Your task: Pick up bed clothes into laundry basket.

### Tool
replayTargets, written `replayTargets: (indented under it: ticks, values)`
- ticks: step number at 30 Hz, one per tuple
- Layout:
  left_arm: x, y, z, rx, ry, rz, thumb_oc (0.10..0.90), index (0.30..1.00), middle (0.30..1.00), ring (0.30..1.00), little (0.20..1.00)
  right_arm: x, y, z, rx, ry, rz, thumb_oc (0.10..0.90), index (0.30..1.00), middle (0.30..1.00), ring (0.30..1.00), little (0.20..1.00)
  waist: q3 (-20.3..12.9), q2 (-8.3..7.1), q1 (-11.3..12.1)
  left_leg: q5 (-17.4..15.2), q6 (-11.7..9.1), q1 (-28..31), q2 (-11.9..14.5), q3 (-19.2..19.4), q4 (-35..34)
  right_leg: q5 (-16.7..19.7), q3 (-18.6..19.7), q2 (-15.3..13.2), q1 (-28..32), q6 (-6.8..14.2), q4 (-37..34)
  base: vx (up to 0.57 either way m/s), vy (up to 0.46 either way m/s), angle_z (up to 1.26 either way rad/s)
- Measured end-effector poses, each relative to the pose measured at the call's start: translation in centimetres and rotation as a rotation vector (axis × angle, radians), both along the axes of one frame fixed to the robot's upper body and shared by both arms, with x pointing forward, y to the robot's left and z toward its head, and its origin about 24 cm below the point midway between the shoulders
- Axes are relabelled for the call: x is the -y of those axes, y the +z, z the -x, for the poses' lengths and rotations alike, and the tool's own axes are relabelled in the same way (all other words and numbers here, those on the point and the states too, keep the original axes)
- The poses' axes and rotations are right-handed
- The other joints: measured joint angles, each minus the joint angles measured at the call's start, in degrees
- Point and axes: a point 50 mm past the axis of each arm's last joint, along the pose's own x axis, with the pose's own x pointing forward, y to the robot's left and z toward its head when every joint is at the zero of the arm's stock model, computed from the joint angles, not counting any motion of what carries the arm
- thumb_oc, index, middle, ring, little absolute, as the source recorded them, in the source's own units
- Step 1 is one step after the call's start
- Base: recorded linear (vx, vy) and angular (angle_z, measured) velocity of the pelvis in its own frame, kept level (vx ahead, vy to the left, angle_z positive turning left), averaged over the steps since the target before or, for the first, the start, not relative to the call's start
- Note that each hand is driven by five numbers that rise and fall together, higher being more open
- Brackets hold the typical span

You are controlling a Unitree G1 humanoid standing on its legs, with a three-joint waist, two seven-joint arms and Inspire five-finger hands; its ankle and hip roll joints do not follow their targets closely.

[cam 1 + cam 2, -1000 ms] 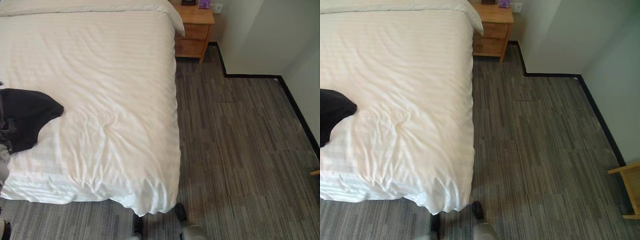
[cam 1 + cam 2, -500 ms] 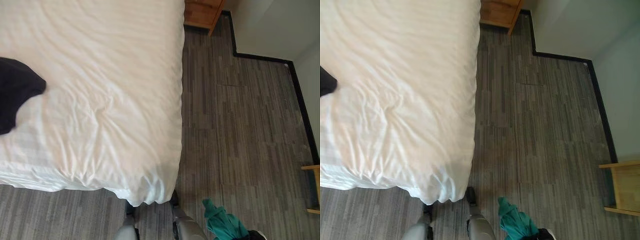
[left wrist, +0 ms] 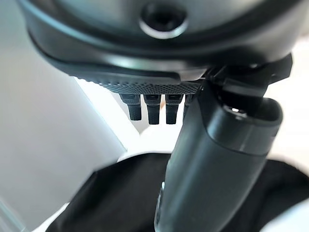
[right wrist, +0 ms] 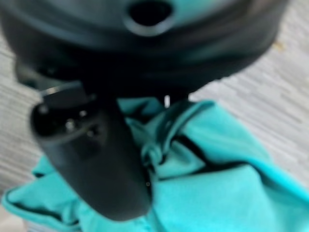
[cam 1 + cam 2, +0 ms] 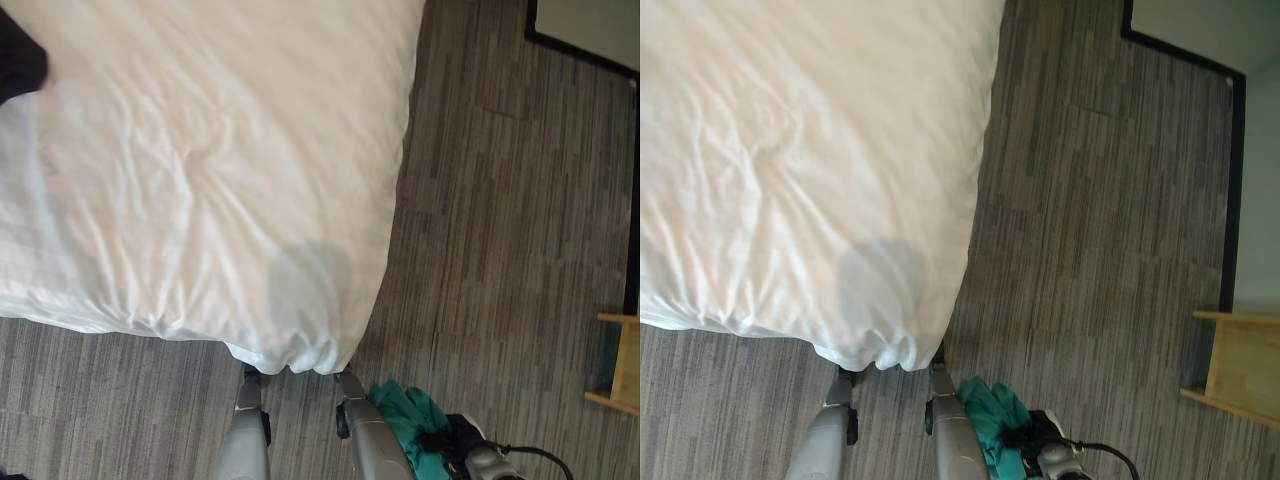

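Both eye views look steeply down from the head, well above the scene, and share the same ground: the white bed [image 5: 200, 170] filling 9 to 12 o'clock, the grey floor [image 5: 1100, 230] from 1 to 5 o'clock. The wooden furniture [image 5: 1240, 365] shows larger at 3 o'clock in the right eye view. The left wrist view looks along the left hand [image 3: 212, 159] from very close, onto dark cloth [image 3: 120, 198]. The right wrist view looks along the right hand [image 4: 91, 154], onto a teal garment [image 4: 217, 169].

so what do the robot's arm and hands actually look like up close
Each robot hand is dark and glossy: the left robot hand shows a thick rounded thumb, a row of short black fingers and a finely dotted strip along the palm edge. The right robot hand is equally dark, with a blunt rounded thumb.
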Motion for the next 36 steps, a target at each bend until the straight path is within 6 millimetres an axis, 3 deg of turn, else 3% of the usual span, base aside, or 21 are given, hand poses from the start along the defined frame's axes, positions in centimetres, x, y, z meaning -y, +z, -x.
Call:
replayTargets:
  ticks: [4,5,6,12,14,17,18,20,24,27,29,31,32,33,34,35,36]
  values:
    - [0.0,-1.5,-1.0,-0.052,0.037,0.056,0.8,0.9,0.9,0.9,0.9,0.3,0.6,-0.9,0.033,0.005,0.013,0.4,0.3,0.3,0.3,0.3,0.0,-0.11,0.07,-0.07,-0.08,-5.66,0.34,-0.5,2.16,1.09,-0.28,0.61,-4.39,-0.29,0.01,0.01,0.004,0.02]
    - [0.0,-1.5,-0.9,-0.048,0.04,0.052,0.579,0.568,0.568,0.568,0.568,0.4,0.6,-1.0,0.037,0.005,0.014,0.4,0.3,0.3,0.3,0.3,0.01,-0.16,0.04,-0.05,-0.08,-6.59,0.44,-0.56,2.43,1.33,-0.29,0.73,-5.29,-0.19,0.01,0.04,0.031,0.02]
    - [-0.1,-1.3,-0.8,-0.042,0.049,0.045,0.4,0.3,0.3,0.3,0.3,0.5,0.6,-0.9,0.036,0.005,0.015,0.4,0.3,0.3,0.3,0.3,0.06,-0.27,0.08,0.0,-0.11,-7.06,0.49,-0.53,2.65,1.46,-0.29,0.79,-5.66,-0.29,0.02,0.0,0.0,0.0]
    - [-0.6,-0.7,-0.2,-0.023,0.069,0.086,0.4,0.3,0.3,0.3,0.3,1.8,1.0,-0.8,0.034,-0.002,0.046,0.4,0.3,0.3,0.3,0.3,-0.03,-0.28,-0.05,-2.06,-0.83,-9.06,0.84,-0.19,6.85,1.59,-0.08,1.07,-6.1,-0.43,0.26,0.03,0.037,-0.05]
    - [-0.4,0.5,0.0,-0.004,0.058,0.101,0.4,0.3,0.3,0.3,0.3,2.0,1.1,-0.8,0.035,-0.004,0.051,0.4,0.3,0.3,0.3,0.3,-0.15,-0.31,0.03,-2.45,-0.83,-9.83,1.1,-0.23,8.37,1.79,-0.08,1.32,-6.14,-0.66,0.29,0.0,0.0,0.0]
    - [0.2,3.9,1.0,0.035,0.038,0.067,0.4,0.3,0.3,0.3,0.3,2.4,1.2,-0.8,0.043,-0.028,0.051,0.4,0.3,0.3,0.3,0.3,-0.16,-0.34,0.25,-2.41,-0.76,-9.67,1.41,-0.36,8.53,2.1,-0.06,1.62,-6.17,-0.88,0.7,0.02,0.011,-0.03]
    - [0.7,5.7,1.6,0.102,0.008,0.069,0.4,0.3,0.3,0.3,0.3,2.6,1.3,-0.9,0.046,-0.03,0.054,0.4,0.3,0.3,0.3,0.3,-0.22,-0.3,0.45,-2.35,-0.72,-8.36,1.44,0.26,7.92,2.11,-0.1,1.39,-5.57,-0.88,0.88,0.09,0.032,-0.12]
    - [1.0,6.6,2.0,0.142,-0.015,0.06,0.4,0.3,0.3,0.3,0.3,2.5,1.4,-1.1,0.05,-0.03,0.053,0.4,0.3,0.3,0.3,0.3,-0.2,-0.26,0.45,-2.35,-0.7,-6.31,1.38,0.76,7.64,2.11,-0.15,1.2,-3.93,-0.89,0.93,0.07,0.025,-0.13]
    - [3.3,6.3,0.6,0.161,-0.163,-0.014,0.4,0.3,0.3,0.3,0.3,2.5,1.5,-1.4,0.048,-0.04,0.05,0.4,0.3,0.3,0.3,0.3,-0.35,-0.05,0.58,-2.22,-0.54,6.94,1.37,2.81,2.94,2.03,-0.27,1.14,6.08,-0.95,0.61,0.07,0.015,-0.21]
    - [9.4,5.8,-3.1,0.154,-0.39,-0.1,0.4,0.3,0.3,0.3,0.3,2.9,1.2,-0.3,0.024,-0.044,0.066,0.4,0.3,0.3,0.3,0.3,-5.93,1.56,0.2,-1.76,0.49,12.18,0.16,3.42,-0.82,0.01,-0.85,-0.3,9.67,-1.02,0.24,0.08,0.027,-0.01]
    - [13.0,5.9,-4.0,0.167,-0.527,-0.126,0.4,0.3,0.3,0.3,0.3,2.1,1.0,-0.5,0.028,-0.037,0.051,0.4,0.3,0.3,0.3,0.3,-6.89,2.14,-0.08,-1.64,0.84,17.35,-0.42,5.06,-2.59,0.02,0.13,-0.12,13.14,-1.0,0.27,0.09,0.027,-0.34]
    - [16.6,5.9,-4.7,0.21,-0.705,-0.108,0.4,0.3,0.3,0.3,0.3,2.0,0.8,-0.1,0.022,-0.043,0.054,0.4,0.3,0.3,0.3,0.3,-10.71,3.42,-2.16,-2.35,1.61,19.42,-0.9,6.84,-2.69,0.11,0.23,-0.19,14.22,-0.85,0.39,0.09,-0.025,-0.76]
    - [15.9,4.2,-3.5,0.334,-0.847,0.041,0.4,0.3,0.3,0.3,0.3,2.0,1.3,-1.0,0.05,-0.06,0.055,0.4,0.3,0.3,0.3,0.3,-11.7,4.74,-2.69,-3.87,1.86,23.02,-0.22,10.85,-2.7,0.67,1.57,0.73,15.07,-0.11,1.17,0.0,-0.145,-1.52]
    - [17.3,0.9,-2.4,0.443,-0.992,0.161,0.4,0.3,0.3,0.3,0.3,2.1,1.8,-1.0,0.1,-0.069,0.075,0.4,0.3,0.3,0.3,0.3,-13.68,5.16,-3.67,-6.12,1.2,24.9,-0.24,13.87,-2.21,0.02,1.63,0.97,15.7,0.14,0.74,-0.04,-0.191,-1.56]
    - [20.8,-2.9,0.9,0.591,-1.241,0.322,0.4,0.3,0.3,0.3,0.3,2.2,2.0,0.0,0.15,-0.071,0.091,0.4,0.3,0.3,0.3,0.3,-14.85,6.39,-4.44,-6.77,1.16,26.32,0.32,15.07,-1.68,-0.01,2.06,1.46,16.69,0.24,0.85,-0.08,-0.215,-1.32]
    - [23.2,-6.2,4.3,0.668,-1.413,0.42,0.4,0.3,0.3,0.3,0.3,2.0,2.4,-0.5,0.179,-0.062,0.091,0.4,0.3,0.3,0.3,0.3,-14.84,5.91,-4.83,-7.42,1.19,28.13,0.68,17.66,-1.82,0.01,3.73,2.21,16.94,0.21,0.85,-0.08,-0.211,-0.78]
    - [26.1,-8.1,5.6,0.643,-1.559,0.451,0.4,0.3,0.3,0.3,0.3,2.4,3.2,-0.8,0.198,-0.034,0.14,0.4,0.3,0.3,0.3,0.3,-14.86,4.73,-6.31,-7.94,1.23,27.71,1.44,18.65,-0.35,-0.19,3.52,2.99,16.47,0.6,0.75,-0.07,-0.281,-0.85]
